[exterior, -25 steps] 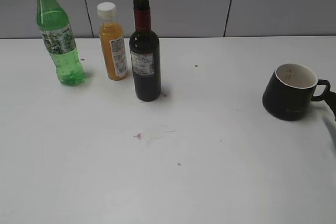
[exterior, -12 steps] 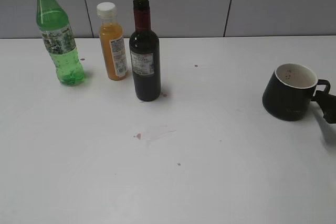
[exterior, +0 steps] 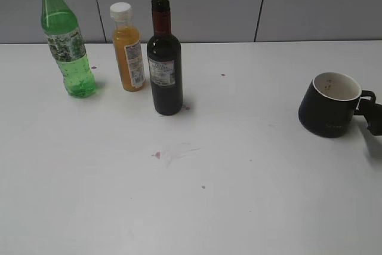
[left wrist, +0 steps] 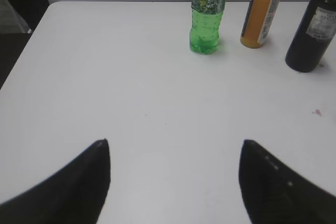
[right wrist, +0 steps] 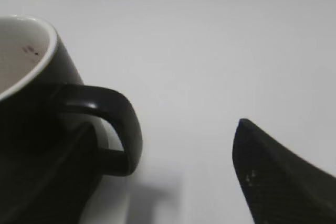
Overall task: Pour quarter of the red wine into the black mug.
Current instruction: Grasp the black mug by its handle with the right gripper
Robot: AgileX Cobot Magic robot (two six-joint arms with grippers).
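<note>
The red wine (exterior: 164, 58), a dark bottle with red neck foil and a pale label, stands upright left of centre, uncapped; it also shows at the right edge of the left wrist view (left wrist: 311, 35). The black mug (exterior: 329, 104) with its white inside sits at the right, handle (right wrist: 122, 129) pointing right. My right gripper (right wrist: 165, 127) is open at the mug's handle, which lies between its fingers close to the left one. In the exterior view only its tip (exterior: 375, 117) shows. My left gripper (left wrist: 174, 145) hangs open over bare table, holding nothing.
A green plastic bottle (exterior: 65, 43) and an orange juice bottle (exterior: 128, 49) stand left of the wine, near the back wall. Small reddish stains (exterior: 157, 154) mark the white table (exterior: 239, 195). The table's left edge (left wrist: 23, 40) shows in the left wrist view.
My right gripper has come in from the right edge and moved up to the mug's handle. Bottles, mug and left gripper have not moved.
</note>
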